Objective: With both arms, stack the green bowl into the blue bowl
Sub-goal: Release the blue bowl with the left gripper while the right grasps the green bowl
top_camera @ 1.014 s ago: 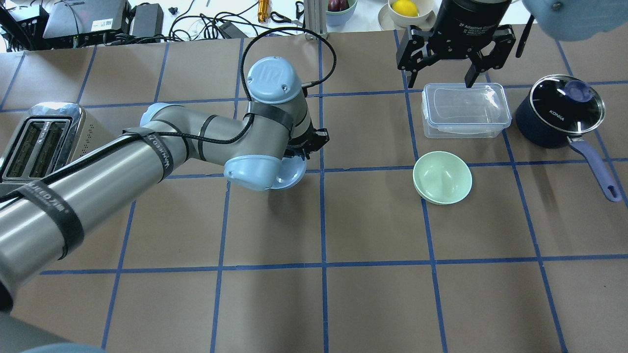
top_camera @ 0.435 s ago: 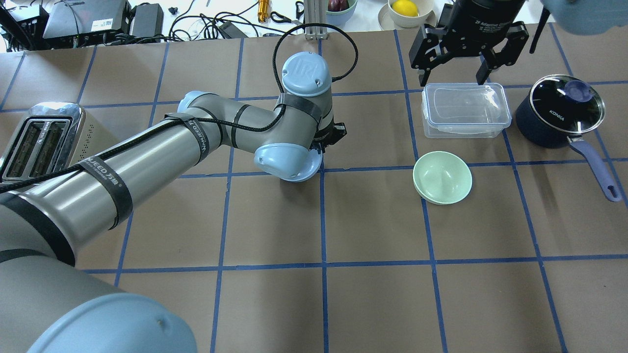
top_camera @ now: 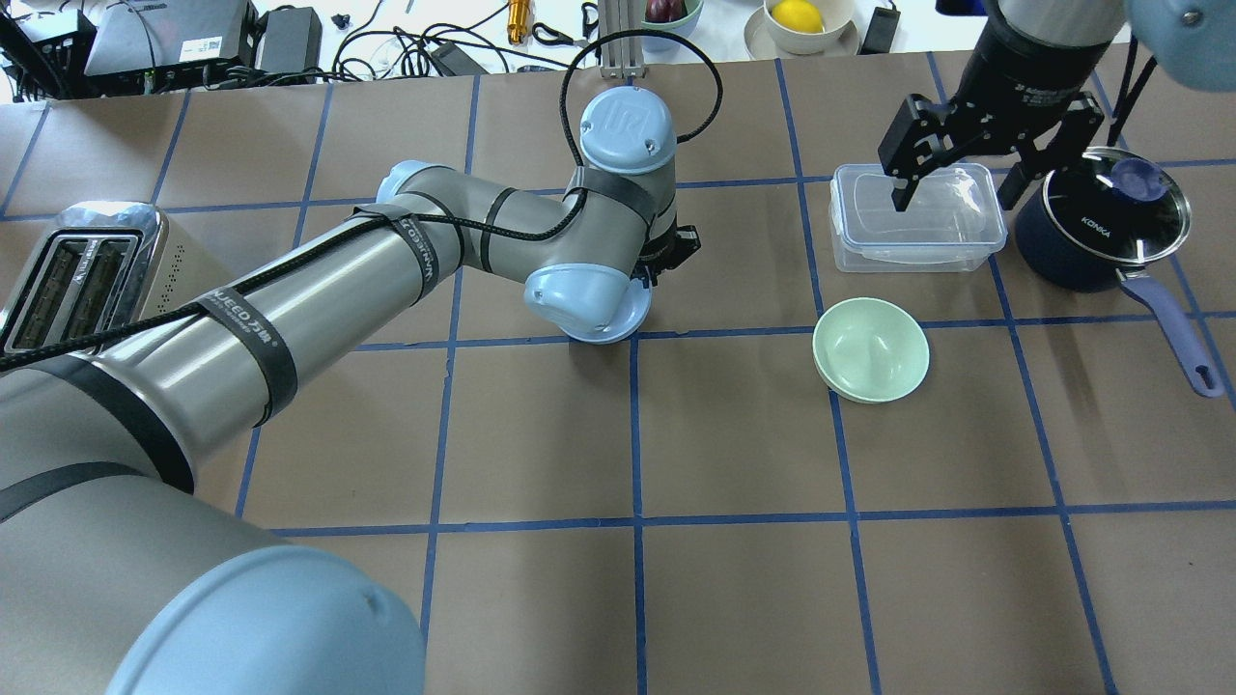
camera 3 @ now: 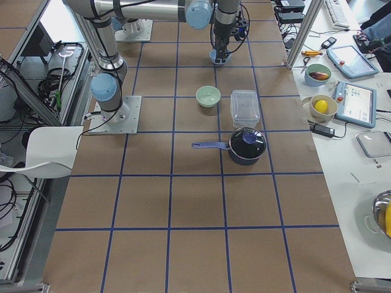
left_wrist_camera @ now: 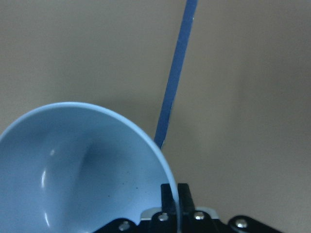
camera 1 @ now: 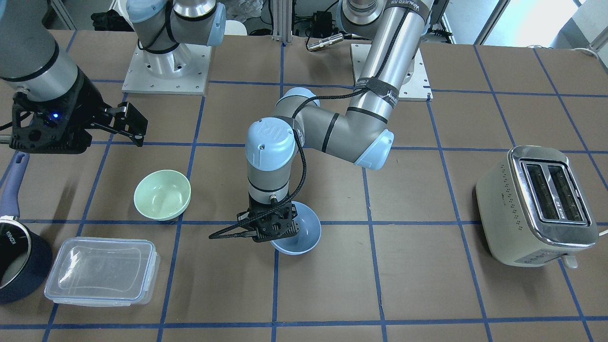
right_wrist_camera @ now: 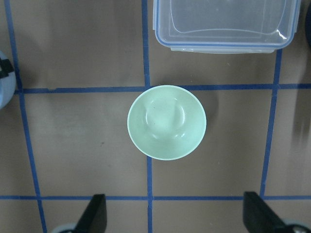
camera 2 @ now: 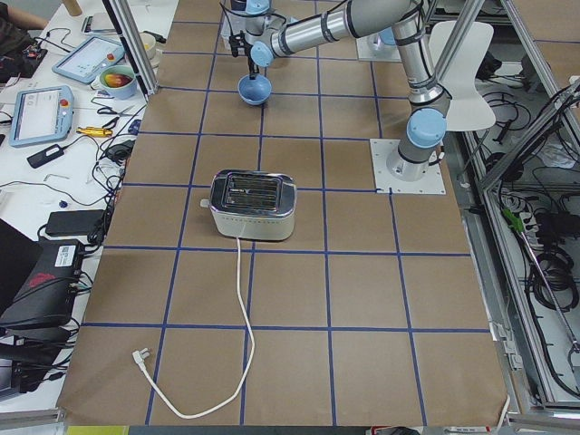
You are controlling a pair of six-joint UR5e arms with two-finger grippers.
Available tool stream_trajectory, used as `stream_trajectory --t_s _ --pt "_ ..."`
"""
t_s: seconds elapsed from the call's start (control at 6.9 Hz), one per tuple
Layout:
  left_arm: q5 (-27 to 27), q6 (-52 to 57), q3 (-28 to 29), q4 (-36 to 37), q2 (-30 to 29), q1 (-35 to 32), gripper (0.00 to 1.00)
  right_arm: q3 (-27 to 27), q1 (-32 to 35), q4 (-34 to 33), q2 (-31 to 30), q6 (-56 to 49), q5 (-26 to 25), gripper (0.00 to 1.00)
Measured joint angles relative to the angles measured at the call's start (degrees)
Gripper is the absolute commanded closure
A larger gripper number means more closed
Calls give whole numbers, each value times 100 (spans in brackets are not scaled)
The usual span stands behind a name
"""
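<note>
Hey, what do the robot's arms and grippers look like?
The left arm and right arm are silver-grey tubes with light-blue joint caps; one left cap bears a UR logo. A black cable runs along the left arm under black straps with white lettering. The left gripper and right gripper are black and two-fingered; the right shows a small blue light.

Green bowl [top_camera: 871,348]: we see it smooth and glossy, plastic or ceramic.
Blue bowl [left_wrist_camera: 82,170]: we find the same smooth gloss.
Surface [top_camera: 734,434]: matt brown, paper-like to us, with blue tape [top_camera: 635,434].
Container [top_camera: 915,217]: clear, shiny plastic.
Toaster [camera 1: 546,199]: polished metal top, matt cream sides.
Saucepan [top_camera: 1110,217]: we see a glossy, reflective lid, dark body.
</note>
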Motion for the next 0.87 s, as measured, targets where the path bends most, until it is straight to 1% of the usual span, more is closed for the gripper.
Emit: stream_trajectory --t_s 0.14,0.29,0.43,0.58,0.72,0.87 --pt "11 -78 67 -123 -29 -70 93 331 -107 -175 13 -187 15 0" --pt "16 -195 75 -263 -42 -147 10 749 -200 -591 34 -289 41 0" --pt "24 -257 74 -393 -31 -210 0 1290 -283 -1238 47 -444 39 0" --pt "124 -259 78 -484 85 -231 0 1953 -420 -2091 56 -669 18 0" --pt "292 -100 97 -575 343 -166 0 2604 -612 -2961 67 -807 30 0" --pt "380 409 85 -715 676 33 0 3090 -758 -3675 131 -847 74 18"
